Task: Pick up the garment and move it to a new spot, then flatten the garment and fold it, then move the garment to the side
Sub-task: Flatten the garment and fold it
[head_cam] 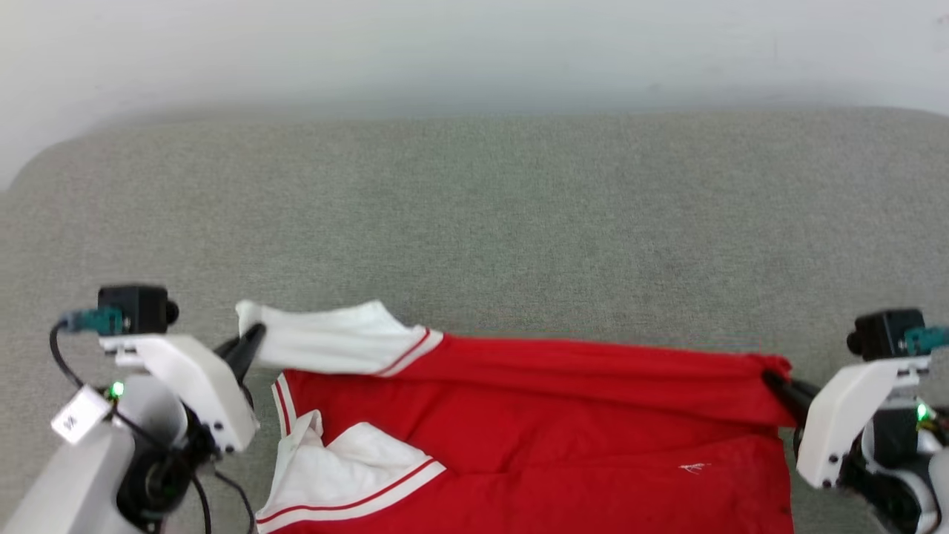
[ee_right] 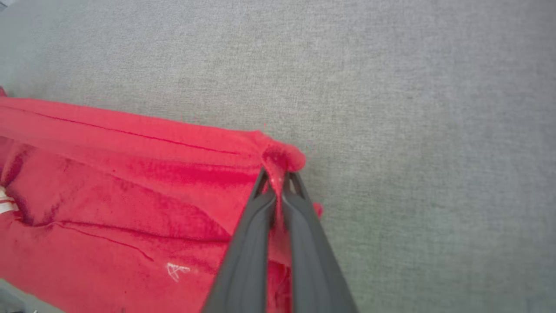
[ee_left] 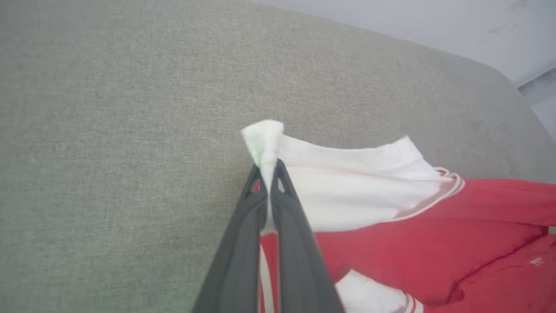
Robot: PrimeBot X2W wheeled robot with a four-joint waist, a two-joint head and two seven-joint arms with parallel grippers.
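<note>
Head view: a bright red, thin-fabric sleeveless jersey with white side panels [head_cam: 534, 415] is spread at the grey upholstered cushion's [head_cam: 474, 222] near edge. The left claw [head_cam: 254, 335] is clamped on its white corner, the right claw [head_cam: 771, 380] on its red corner. Flattening is judged in hand; an even, taut outward draw is called for.

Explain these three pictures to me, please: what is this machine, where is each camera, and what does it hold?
It is a robot with two arms. The wide picture comes from a camera on its head, looking down at a grey fabric surface. The other two come from cameras on its wrists, each looking along two dark fingers. A red garment with white panels lies on the surface. The left tool is shut on a white corner, the right tool on a red corner; the edge between them is pulled fairly straight.
</note>
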